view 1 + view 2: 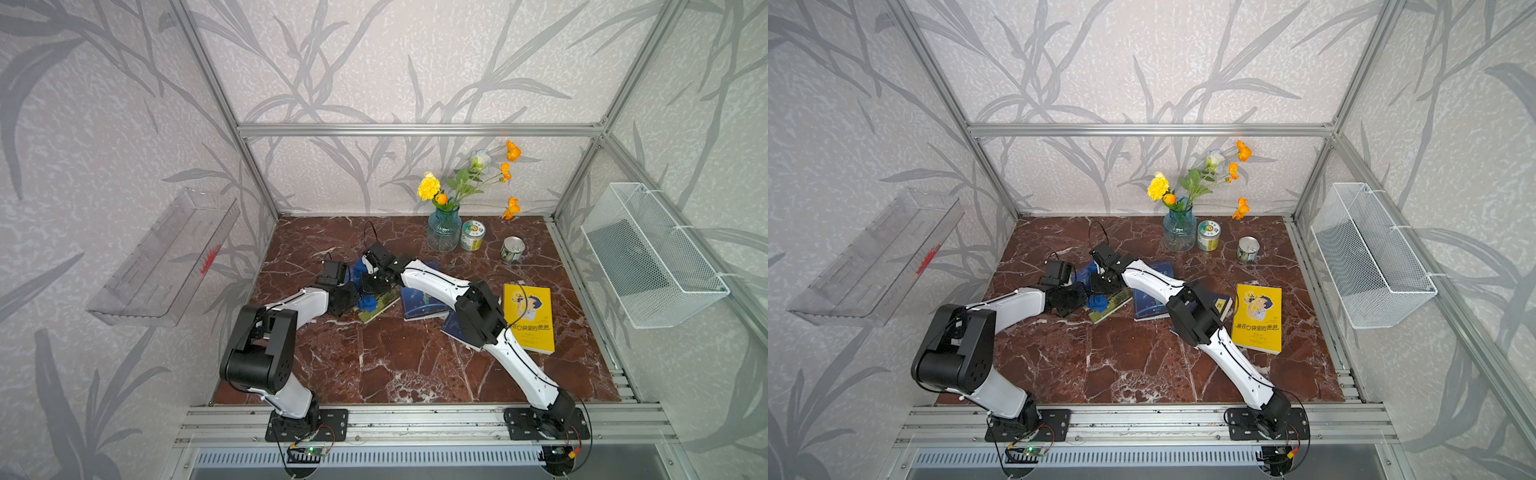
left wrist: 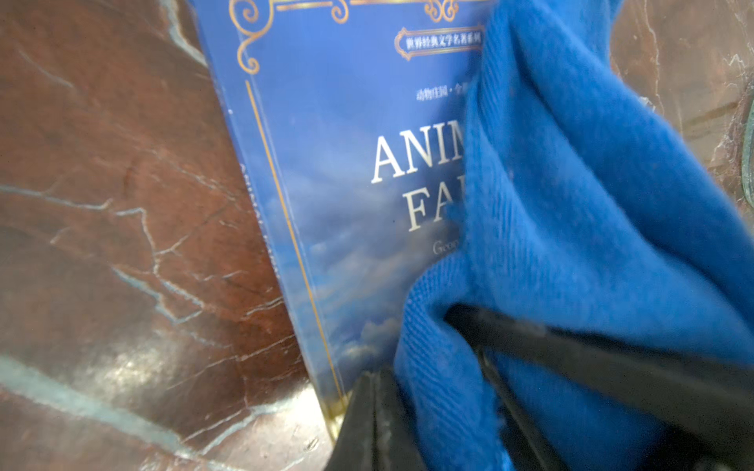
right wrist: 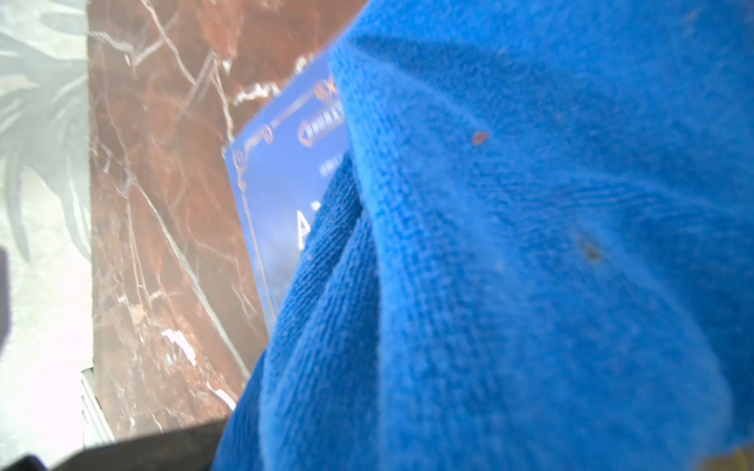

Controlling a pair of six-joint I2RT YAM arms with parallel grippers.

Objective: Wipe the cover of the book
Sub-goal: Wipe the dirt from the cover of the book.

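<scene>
Book (image 2: 347, 163): thin paperback, flat on table (image 1: 374, 365), left of centre, under both grippers. Glossy cover, light, prob slides, so pin bare edge. Left gripper (image 2: 416, 346) shut, pressing on book's edge; right gripper (image 1: 372, 286) at soft cloth, hold unclear.

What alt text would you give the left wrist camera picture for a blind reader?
A blue cloth, perhaps pinched in the right claw, drapes over a blue book, hiding part of its title. The book lies on a marble table.

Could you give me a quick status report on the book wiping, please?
Left gripper shut at the book's edge; right gripper at blue cloth, hold unclear. Cloth over blue book cover. Dark blue book close beside.
</scene>
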